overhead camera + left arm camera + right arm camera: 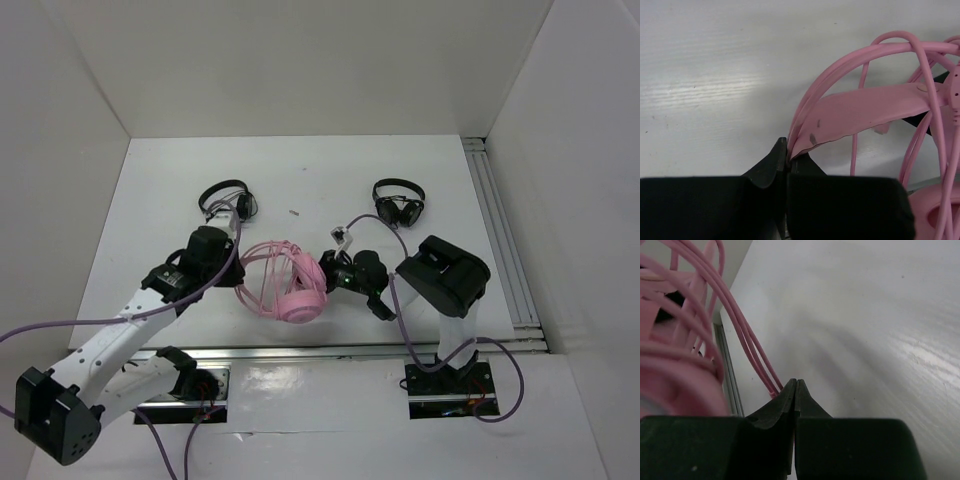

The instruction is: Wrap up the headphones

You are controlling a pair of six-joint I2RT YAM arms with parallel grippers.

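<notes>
Headphones (298, 298), pink, lie at the near middle of the white table (300, 165), between the two arms, with one round cup (300, 303) towards the near edge and the wire headband (865, 110) arching to the left. The thin pink cable (747, 352) crosses the headband in several loose loops. The left gripper (238, 268) is pinched together on the left end of the headband, fingertips (777, 157) meeting on the flat pink strip and its wires. The right gripper (328, 268) sits just right of the cup, its jaws closed on strands of the cable at the very tips (782, 392).

Farther back, one black headset (225, 198) lies just beyond the left wrist and a second black headset (399, 205) lies beyond the right wrist; both are apart from the pink set. A small white camera mount sits on the right gripper. An aluminium rail (500, 230) runs along the table's right side.
</notes>
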